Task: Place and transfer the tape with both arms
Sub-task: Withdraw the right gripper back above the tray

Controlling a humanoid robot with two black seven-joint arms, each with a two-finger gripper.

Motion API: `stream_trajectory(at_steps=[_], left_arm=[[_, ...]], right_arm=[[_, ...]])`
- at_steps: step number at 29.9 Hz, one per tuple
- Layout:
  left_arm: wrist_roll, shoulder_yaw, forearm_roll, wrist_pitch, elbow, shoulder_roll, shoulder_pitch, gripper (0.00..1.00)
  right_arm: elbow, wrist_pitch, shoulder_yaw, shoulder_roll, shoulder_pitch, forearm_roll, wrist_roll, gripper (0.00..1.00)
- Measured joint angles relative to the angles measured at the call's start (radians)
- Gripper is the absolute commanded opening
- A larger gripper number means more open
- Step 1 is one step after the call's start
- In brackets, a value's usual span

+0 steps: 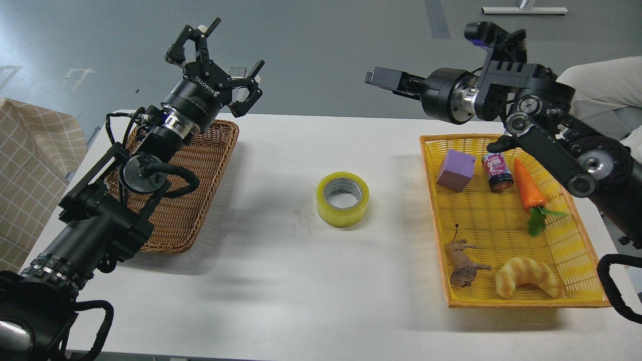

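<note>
The tape (342, 199), a wide yellow roll with a pale grey core, lies flat on the white table (281, 281) near its middle, touching nothing. My left gripper (225, 62) is raised above the far end of the brown wicker basket (210, 155), fingers spread open and empty, well up and left of the tape. My right gripper (383, 78) is raised at the upper right and points left, above and right of the tape. It is seen side-on as one dark bar, so its fingers cannot be told apart.
A yellow basket (501, 300) at the right holds a purple block (455, 169), a small can (497, 172), a toy carrot (529, 188), a toy animal (464, 263) and a croissant (526, 283). A checked cloth (30, 165) lies at the left edge.
</note>
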Motion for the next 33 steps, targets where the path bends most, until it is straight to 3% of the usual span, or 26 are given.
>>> stream_trajectory(at_steps=[7, 18, 25, 33], left_arm=[[0.0, 0.002, 0.0, 0.0, 0.0, 0.003, 0.0, 0.98], [0.002, 0.003, 0.0, 0.0, -0.001, -0.001, 0.0, 0.98], [0.002, 0.003, 0.001, 0.0, -0.003, 0.0, 0.0, 0.98], [0.003, 0.003, 0.0, 0.0, -0.012, 0.002, 0.001, 0.98]], right_arm=[[0.005, 0.0, 0.154, -0.057, -0.06, 0.242, 0.0, 1.0], [-0.006, 0.0, 0.532, -0.025, -0.229, 0.58, 0.004, 1.0], [-0.013, 0.0, 0.621, -0.019, -0.279, 0.842, 0.006, 1.0], [-0.069, 0.0, 0.744, 0.095, -0.318, 0.957, 0.006, 1.0]])
